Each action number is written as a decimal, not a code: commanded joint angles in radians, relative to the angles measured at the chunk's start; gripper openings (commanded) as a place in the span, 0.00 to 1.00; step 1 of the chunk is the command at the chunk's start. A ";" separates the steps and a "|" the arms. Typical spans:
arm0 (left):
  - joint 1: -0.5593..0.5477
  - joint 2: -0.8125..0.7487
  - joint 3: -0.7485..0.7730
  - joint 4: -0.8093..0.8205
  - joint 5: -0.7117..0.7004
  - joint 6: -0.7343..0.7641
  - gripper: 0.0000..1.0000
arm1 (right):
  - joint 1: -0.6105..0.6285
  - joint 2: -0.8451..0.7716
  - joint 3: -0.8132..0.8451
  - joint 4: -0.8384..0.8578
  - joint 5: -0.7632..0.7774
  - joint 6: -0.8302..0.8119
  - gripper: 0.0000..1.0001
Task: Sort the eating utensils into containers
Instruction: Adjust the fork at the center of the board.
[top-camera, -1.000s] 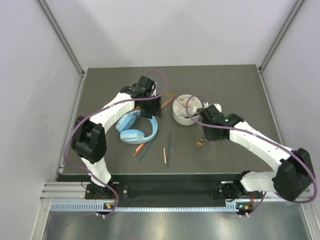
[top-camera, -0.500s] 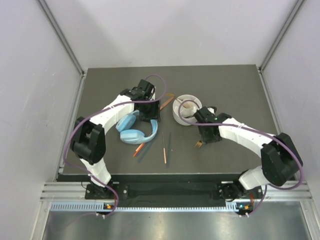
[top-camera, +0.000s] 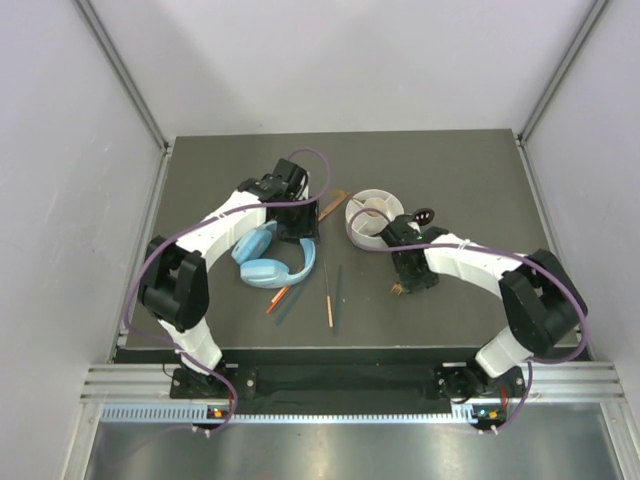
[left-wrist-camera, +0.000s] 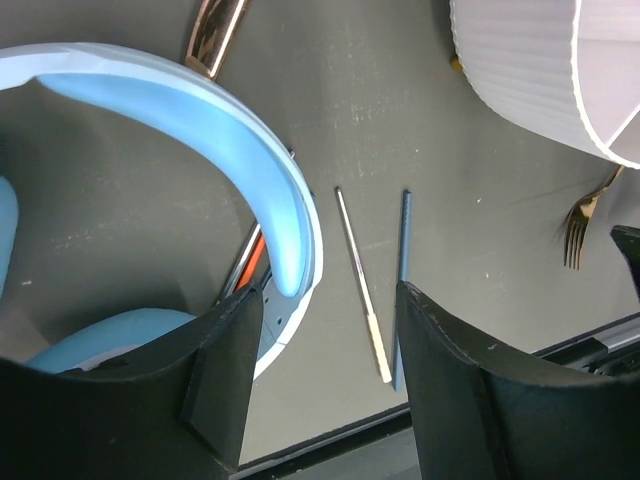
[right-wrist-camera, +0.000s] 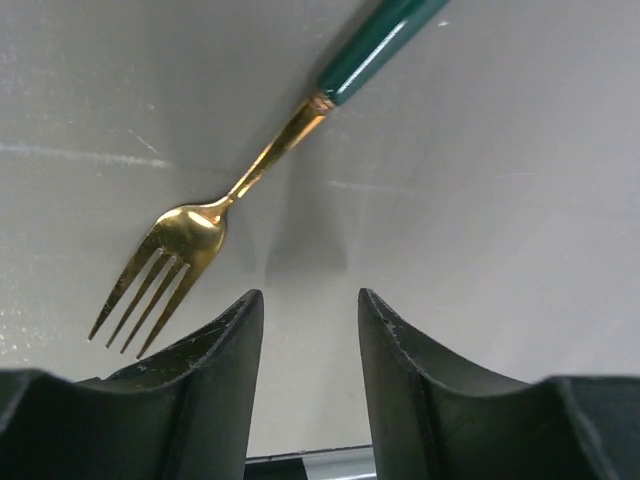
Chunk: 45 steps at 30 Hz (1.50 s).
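Note:
The white divided container (top-camera: 375, 217) stands mid-table and also shows in the left wrist view (left-wrist-camera: 540, 70). A gold fork (right-wrist-camera: 200, 240) with a dark green handle lies flat on the mat (top-camera: 398, 289), just ahead and to the left of my right gripper (right-wrist-camera: 310, 320). That gripper (top-camera: 409, 278) is open, nothing between its fingers. My left gripper (left-wrist-camera: 330, 400) hangs open and empty over the headphones' band (top-camera: 301, 228). Below it lie a thin orange-and-cream chopstick (left-wrist-camera: 362, 290) and a teal chopstick (left-wrist-camera: 403, 250). A bronze utensil (top-camera: 333, 203) lies left of the container, and a dark spoon (top-camera: 425, 213) right of it.
Light blue headphones (top-camera: 270, 258) lie left of centre, with another orange chopstick (top-camera: 277, 300) partly under their band. The mat's near edge runs just below the chopsticks. Grey walls enclose the table on both sides and behind.
My right arm has swung left and nearer, down over the gold fork, its jaws narrowing a little. That uncovered the dark spoon beside the container. The left gripper has barely shifted.

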 joint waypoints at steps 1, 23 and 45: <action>0.014 -0.064 -0.011 0.030 -0.024 -0.001 0.61 | 0.029 0.043 0.027 0.038 0.000 -0.018 0.45; 0.044 -0.089 -0.031 0.032 -0.038 0.007 0.61 | 0.122 0.188 0.312 0.072 -0.068 -0.131 0.49; 0.067 -0.110 -0.082 0.053 -0.013 0.013 0.61 | 0.065 0.161 0.383 -0.089 -0.011 -0.446 0.78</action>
